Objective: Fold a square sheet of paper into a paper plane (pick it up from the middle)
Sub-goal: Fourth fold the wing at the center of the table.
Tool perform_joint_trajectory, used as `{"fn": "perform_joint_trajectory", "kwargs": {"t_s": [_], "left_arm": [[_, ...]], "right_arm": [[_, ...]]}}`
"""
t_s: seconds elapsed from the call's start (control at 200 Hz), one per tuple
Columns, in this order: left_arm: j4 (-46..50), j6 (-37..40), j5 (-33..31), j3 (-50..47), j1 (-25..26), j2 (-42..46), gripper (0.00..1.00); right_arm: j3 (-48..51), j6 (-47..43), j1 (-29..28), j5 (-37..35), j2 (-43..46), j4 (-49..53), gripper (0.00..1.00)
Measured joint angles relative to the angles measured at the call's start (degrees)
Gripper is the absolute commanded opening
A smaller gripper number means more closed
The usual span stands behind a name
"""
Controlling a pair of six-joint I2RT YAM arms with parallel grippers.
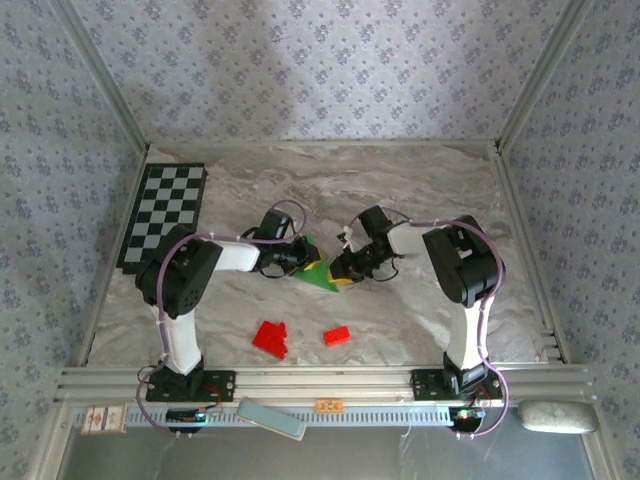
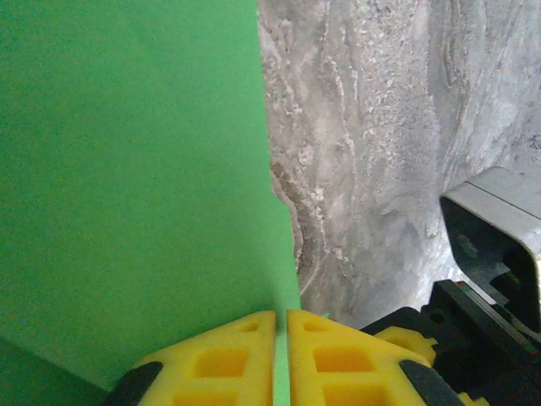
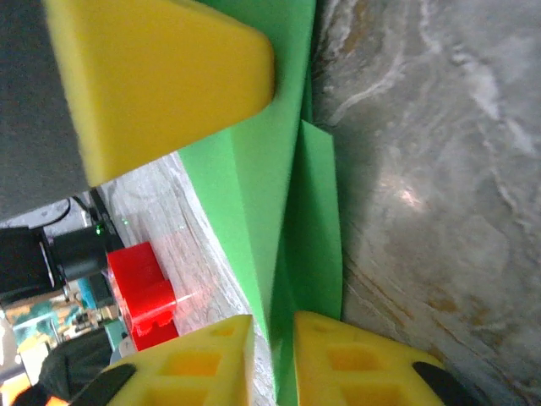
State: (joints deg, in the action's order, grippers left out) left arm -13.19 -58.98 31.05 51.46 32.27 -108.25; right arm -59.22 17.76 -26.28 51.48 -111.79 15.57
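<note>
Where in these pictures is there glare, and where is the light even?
Right wrist: a small glare spot on the marble table. Left wrist: the green paper is evenly lit, without texture. Top external: soft even light, only faint shadows.

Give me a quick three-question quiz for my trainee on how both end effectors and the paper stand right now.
1. True or false: the left end effector is clamped on the green paper.
2. Where does the checkered board lie on the table? A: far left corner. B: far right corner. C: between the arm bases.
3. Fill in: the paper passes between the fingers of the right end effector, and the block beside it in the right wrist view is coloured ____.
Key: 1 true; 2 A; 3 red.
</note>
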Motion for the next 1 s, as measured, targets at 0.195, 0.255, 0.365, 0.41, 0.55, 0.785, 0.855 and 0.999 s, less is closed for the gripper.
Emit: {"fn": "perform_joint_trajectory", "kwargs": {"t_s": [0.195,0.255,0.365,0.41,0.55,0.785,0.855,0.999], "left_arm": [[0.2,0.0,-0.2,0.3,0.0,-0.3,0.11],[0.2,0.0,-0.3,0.4,0.0,-0.3,0.11],[0.3,0.0,-0.3,0.5,0.0,-0.3,0.11],[0.3,0.0,-0.3,0.5,0.0,-0.3,0.12],[0.4,0.0,-0.4,0.5,0.0,-0.3,0.11],[0.6,0.0,-0.4,0.6,0.0,-0.3,0.11],[0.6,0.0,-0.4,0.6,0.0,-0.3,0.11],[0.6,0.0,-0.4,0.6,0.0,-0.3,0.11]], "right_arm": [[2.8,1.9,1.2,-2.0,4.1,-0.9,0.30],[3.1,2.2,1.4,-3.1,5.3,-0.8,0.30],[3.2,2.4,1.3,-4.8,6.7,-0.8,0.30],[3.2,2.4,1.1,-5.5,6.9,-0.7,0.30],[3.2,2.3,0.2,-7.5,6.9,0.0,0.29],[2.8,1.7,-2.2,-9.0,6.6,2.1,0.24],[2.5,1.3,-2.5,-9.2,6.2,2.6,0.22],[1.6,0.5,-3.0,-9.6,5.4,3.2,0.21]]}}
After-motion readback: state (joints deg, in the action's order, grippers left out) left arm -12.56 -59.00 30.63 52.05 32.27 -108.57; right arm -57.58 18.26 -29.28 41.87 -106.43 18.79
